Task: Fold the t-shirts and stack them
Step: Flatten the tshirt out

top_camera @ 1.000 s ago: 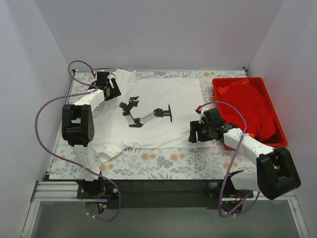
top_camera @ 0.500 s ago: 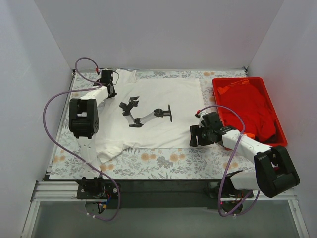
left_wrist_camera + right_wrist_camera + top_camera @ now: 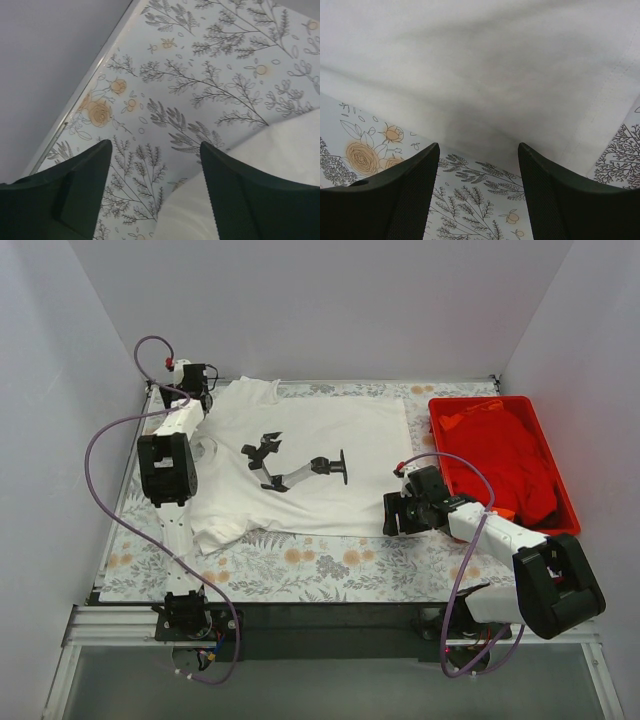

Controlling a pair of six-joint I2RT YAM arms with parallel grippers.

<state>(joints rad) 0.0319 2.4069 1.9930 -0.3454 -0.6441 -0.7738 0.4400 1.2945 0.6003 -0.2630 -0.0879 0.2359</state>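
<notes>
1. Delta, near side: right gripper [image 3: 392, 512] sits toward the near-right part of the surface, at the near hem of the white t-shirt [image 3: 345, 425]. No visible move vs 0.5 s ago; a touch nearer than 1 s ago.
2. Delta, middle: the white t-shirt lies on the floral tablecloth [image 3: 300, 565], black print [image 3: 290, 468] up. A second ago its left side was bunched under the left arm. It is now opened out, with the collar and far-left sleeve lying flat. The near-left sleeve is still creased.
3. No change: red t-shirt [image 3: 505, 455] is heaped in the red tray [image 3: 470, 399] along the right edge, up toward the far-right corner.
4. Delta, far: left gripper [image 3: 190, 375] has gone from the shirt's left shoulder out to the far-left corner of the surface.
5. Right jaws: apart, nothing between them. In the wrist view the right gripper [image 3: 477, 147] hangs over the line where the white hem [image 3: 470, 60] meets the tablecloth [image 3: 470, 205]. Cannot tell whether it touches the fabric.
6. Left jaws: apart, holding nothing. In the wrist view the left gripper [image 3: 155, 145] is over bare tablecloth [image 3: 200, 75], and the white shirt's edge [image 3: 280, 145] runs in under one finger.
</notes>
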